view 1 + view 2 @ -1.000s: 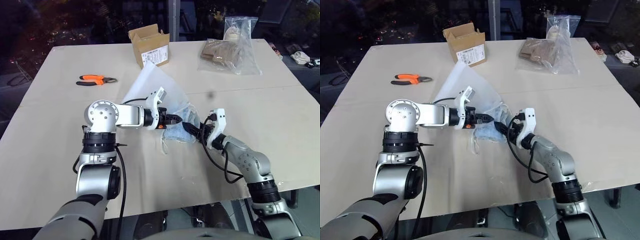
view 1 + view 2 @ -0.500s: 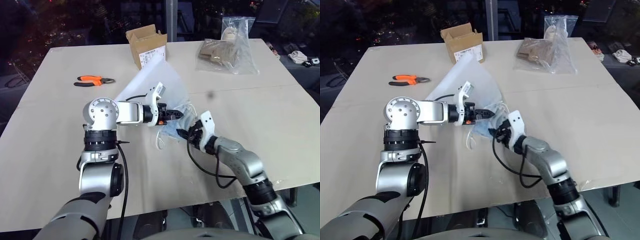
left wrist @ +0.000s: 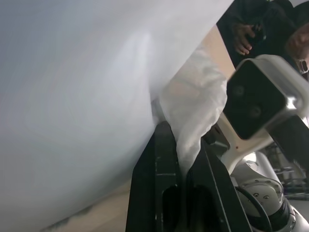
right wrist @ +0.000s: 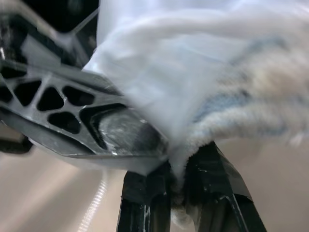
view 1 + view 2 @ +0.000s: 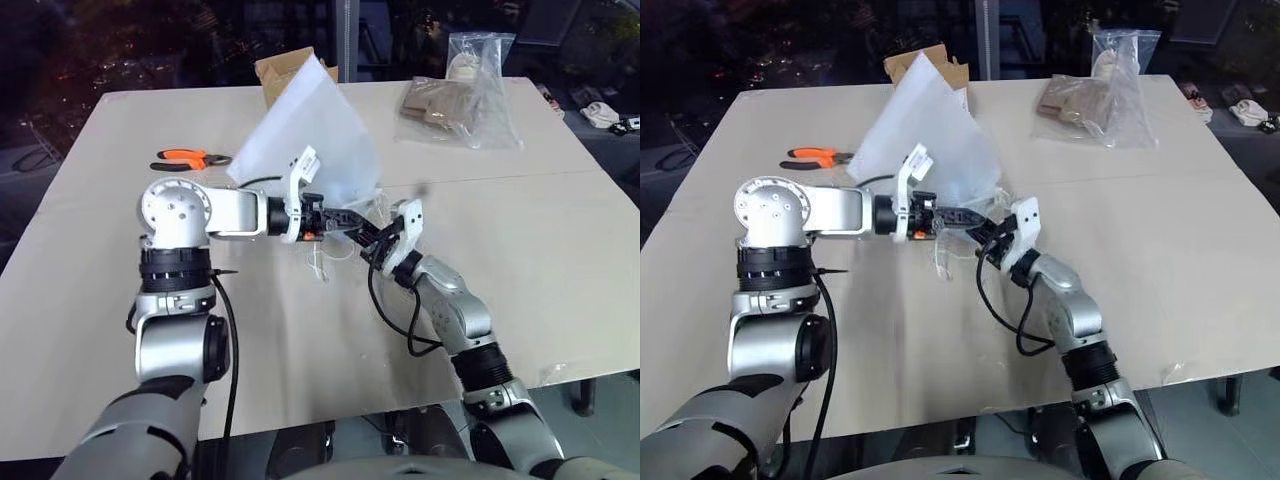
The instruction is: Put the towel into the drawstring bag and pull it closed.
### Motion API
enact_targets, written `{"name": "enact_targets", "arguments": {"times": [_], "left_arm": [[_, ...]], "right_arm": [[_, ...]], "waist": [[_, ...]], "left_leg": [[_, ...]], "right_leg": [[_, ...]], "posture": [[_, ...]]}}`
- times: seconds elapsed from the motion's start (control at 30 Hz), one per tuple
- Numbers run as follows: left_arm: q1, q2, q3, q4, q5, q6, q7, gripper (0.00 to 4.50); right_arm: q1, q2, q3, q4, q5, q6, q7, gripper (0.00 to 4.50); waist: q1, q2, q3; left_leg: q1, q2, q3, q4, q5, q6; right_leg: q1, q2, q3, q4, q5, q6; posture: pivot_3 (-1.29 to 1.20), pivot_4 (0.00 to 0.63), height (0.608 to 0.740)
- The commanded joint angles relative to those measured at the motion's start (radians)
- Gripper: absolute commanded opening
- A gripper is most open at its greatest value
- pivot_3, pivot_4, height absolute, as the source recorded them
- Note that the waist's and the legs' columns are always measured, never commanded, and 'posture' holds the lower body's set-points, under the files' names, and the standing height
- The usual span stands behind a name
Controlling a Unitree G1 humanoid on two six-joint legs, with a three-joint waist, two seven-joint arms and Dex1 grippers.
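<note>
The drawstring bag is a frosted white pouch lifted off the table and standing up as a peak. My left gripper is shut on its lower mouth edge, the film pinched between the fingers. A thin white cord hangs below. My right gripper meets the left one at the mouth, tilted upward. It is shut on the towel, a pale blue fluffy cloth seen blurred through the bag's film, together with a fold of that film.
Orange-handled pliers lie on the table left of the bag. A cardboard box stands behind it, partly hidden. A clear plastic bag with brown contents lies at the back right.
The right gripper closed and swung up and left to the bag's mouth. Both hands rose, lifting the bag off the table so it now stands taller.
</note>
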Motion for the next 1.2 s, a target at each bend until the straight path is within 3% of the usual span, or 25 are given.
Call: {"name": "enact_targets", "arguments": {"times": [0.03,0.17,0.27,0.43,0.57,0.7,0.77,0.93,1.03,1.2], "left_arm": [[-0.051,0.014,0.017,0.081,-0.006,0.013,-0.051,0.0],[-0.084,-0.014,0.008,0.305,-0.308,0.028,-0.003,0.0],[-0.067,-0.013,-0.059,0.363,-0.509,0.028,0.072,0.0],[-0.079,-0.006,-0.066,0.481,-0.698,0.028,0.222,0.0],[-0.052,0.028,-0.16,0.476,-0.88,0.028,0.267,0.0],[-0.002,0.035,-0.207,0.454,-0.901,0.022,0.276,0.0],[0.016,0.047,-0.206,0.452,-0.901,0.012,0.288,0.0],[0.05,0.098,-0.192,0.466,-0.901,-0.021,0.343,0.0],[0.032,0.128,-0.187,0.467,-0.893,-0.042,0.361,0.0],[0.007,0.185,-0.156,0.391,-0.682,-0.037,0.233,0.0]], "right_arm": [[-0.052,0.016,-0.067,-0.064,0.081,-0.004,0.021,0.05],[-0.127,0.07,-0.105,0.047,0.117,-0.028,0.054,0.05],[-0.175,0.127,-0.15,0.119,0.182,-0.022,0.103,0.05],[-0.186,0.138,-0.17,0.138,0.255,0.02,0.16,0.05],[-0.12,0.074,-0.089,0.084,0.176,0.044,0.182,0.05],[-0.084,-0.037,0.087,0.115,-0.123,-0.022,0.112,0.05],[-0.08,-0.068,0.103,0.125,-0.202,-0.025,0.043,0.05],[-0.006,-0.153,0.104,-0.019,-0.286,0.003,-0.013,2.25],[0.053,-0.199,0.093,-0.22,-0.225,0.109,0.015,3.59],[0.105,-0.348,0.057,-0.538,-0.085,0.32,0.088,3.59]], "waist": [[-0.001,0.0,0.0],[-0.005,0.0,0.0],[-0.006,0.0,0.001],[-0.004,0.0,0.001],[-0.006,0.0,0.001],[-0.005,0.0,0.001],[-0.005,0.0,0.001],[0.0,-0.001,0.001],[0.001,-0.001,0.001],[-0.001,-0.001,0.001]], "left_leg": [[0.0,0.0,0.001,0.0,0.0,0.0],[0.001,0.0,0.001,0.0,0.0,0.0],[0.001,0.001,0.0,0.0,0.0,0.0],[0.0,0.001,0.0,0.0,0.0,0.0],[0.0,0.001,0.0,0.0,0.0,0.0],[0.001,0.001,0.0,-0.001,0.0,0.0],[0.001,0.0,0.001,0.0,0.0,0.0],[0.0,0.0,0.0,0.0,0.001,-0.001],[0.0,0.0,0.0,0.0,0.001,-0.001],[0.0,0.0,0.0,0.0,0.001,-0.001]], "right_leg": [[0.0,0.0,0.0,0.0,0.0,0.0],[0.0,0.0,0.0,0.0,0.0,0.0],[0.0,0.0,0.001,0.001,0.0,0.0],[0.0,-0.003,0.002,0.0,0.0,0.0],[0.0,-0.002,0.003,0.0,0.0,0.0],[0.0,-0.002,0.003,0.0,0.0,0.0],[0.0,-0.002,0.003,0.0,0.0,0.0],[-0.001,-0.001,0.003,0.001,0.0,0.0],[-0.001,-0.001,0.002,0.0,0.0,0.0],[-0.001,-0.001,0.001,0.0,0.0,0.0]], "posture": [[0.0,0.15,0.74],[0.0,0.15,0.74],[0.0,0.15,0.74],[0.0,0.15,0.74],[0.0,0.15,0.74],[0.0,0.15,0.74],[0.0,0.15,0.74],[0.0,0.15,0.74],[0.0,0.15,0.74],[0.0,0.15,0.74]]}}
